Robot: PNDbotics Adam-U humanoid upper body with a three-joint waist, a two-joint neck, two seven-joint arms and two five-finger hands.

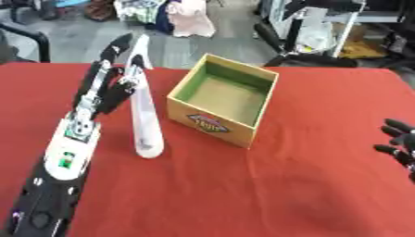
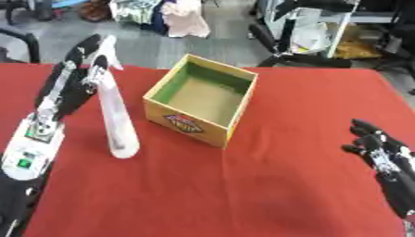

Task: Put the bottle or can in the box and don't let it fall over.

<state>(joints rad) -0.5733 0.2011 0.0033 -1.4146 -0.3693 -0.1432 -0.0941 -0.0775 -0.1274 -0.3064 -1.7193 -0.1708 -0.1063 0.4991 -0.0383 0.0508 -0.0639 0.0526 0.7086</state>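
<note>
A tall white bottle [image 1: 146, 115] stands upright on the red table [image 1: 284, 194], left of the box. My left hand [image 1: 101, 92] is at the bottle's upper part from the left. Its fingers stretch straight up beside the neck and the thumb lies across the front of the neck. The box [image 1: 212, 124] is an open wooden one with a green inner wall and a logo on its front. It stands about a hand's width right of the bottle, with nothing inside. My right hand [image 2: 377, 148] hovers open near the table's right edge, fingers pointing left, far from both.
The red cloth spreads wide in front of the box and the bottle. Beyond the table's far edge is a grey floor with chair bases, a black chair arm [image 1: 28, 39] at the left and clutter.
</note>
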